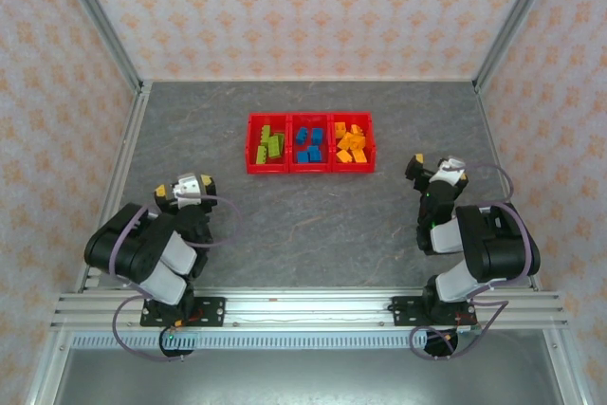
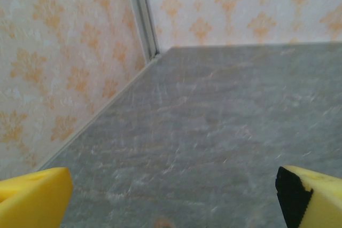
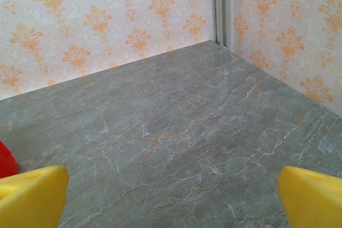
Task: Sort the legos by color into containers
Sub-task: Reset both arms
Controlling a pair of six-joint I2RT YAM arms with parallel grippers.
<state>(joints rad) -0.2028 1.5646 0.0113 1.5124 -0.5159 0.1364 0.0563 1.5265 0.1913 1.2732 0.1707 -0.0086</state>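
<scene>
Three joined red bins [image 1: 310, 170] sit in a row at the table's middle back. The left bin holds lime green legos [image 1: 269, 145], the middle one blue legos [image 1: 308, 144], the right one orange-yellow legos [image 1: 350, 143]. My left gripper [image 1: 180, 192] is folded back near the left front, well apart from the bins. In its wrist view its yellow fingertips [image 2: 35, 196] stand wide apart with bare table between them. My right gripper [image 1: 429, 170] rests right of the bins, open too, its fingertips [image 3: 312, 193] far apart over bare stone. A sliver of the red bins [image 3: 6, 161] shows at the left edge there.
The grey stone table [image 1: 313, 225] is walled by patterned panels with metal corner posts [image 2: 141, 14]. An aluminium rail [image 1: 303, 308] runs along the near edge under both arm bases. Bare floor lies between the arms and the bins.
</scene>
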